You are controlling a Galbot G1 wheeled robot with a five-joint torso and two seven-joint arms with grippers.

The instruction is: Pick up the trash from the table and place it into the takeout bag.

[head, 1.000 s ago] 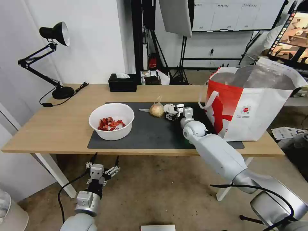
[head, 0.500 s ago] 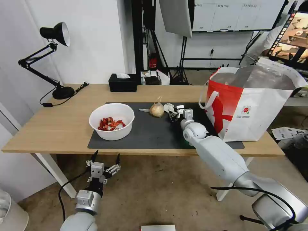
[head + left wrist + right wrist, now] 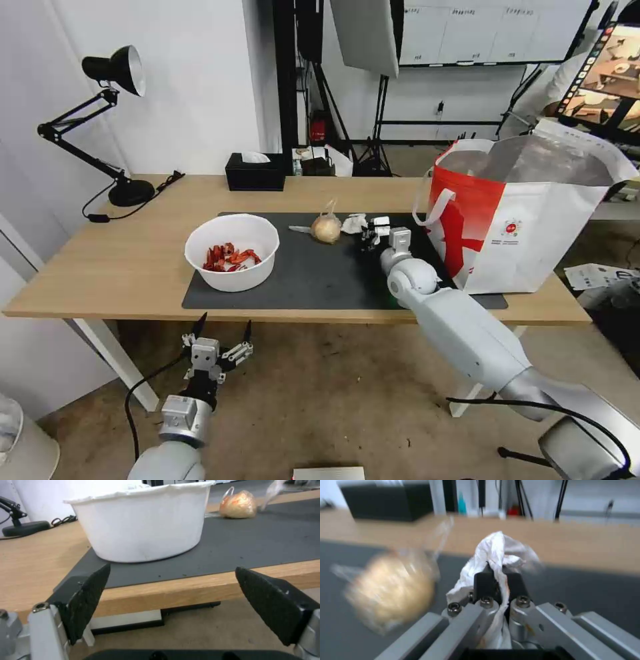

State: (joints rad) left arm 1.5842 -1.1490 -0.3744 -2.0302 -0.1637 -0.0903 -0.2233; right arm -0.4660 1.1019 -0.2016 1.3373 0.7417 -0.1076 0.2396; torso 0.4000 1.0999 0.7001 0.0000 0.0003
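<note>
White crumpled napkin (image 3: 496,552) is clamped in the right gripper (image 3: 496,580) over the table (image 3: 133,267), not yet bagged; bowl (image 3: 232,252) and knotted bag (image 3: 326,229) are left, left gripper (image 3: 220,333) spread wide below

The knotted bag (image 3: 391,595) is blurred; the napkin (image 3: 496,552) hides the claw tips.

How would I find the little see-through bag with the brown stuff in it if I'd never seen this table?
Look at the long wooden table and find the big dark grey mat on it. Near the mat's far edge, between the white bowl and the robot's right hand, sits the small knotted bag. It is the one round, tan, shiny lump, unlike the crumpled white napkin beside it.
</note>
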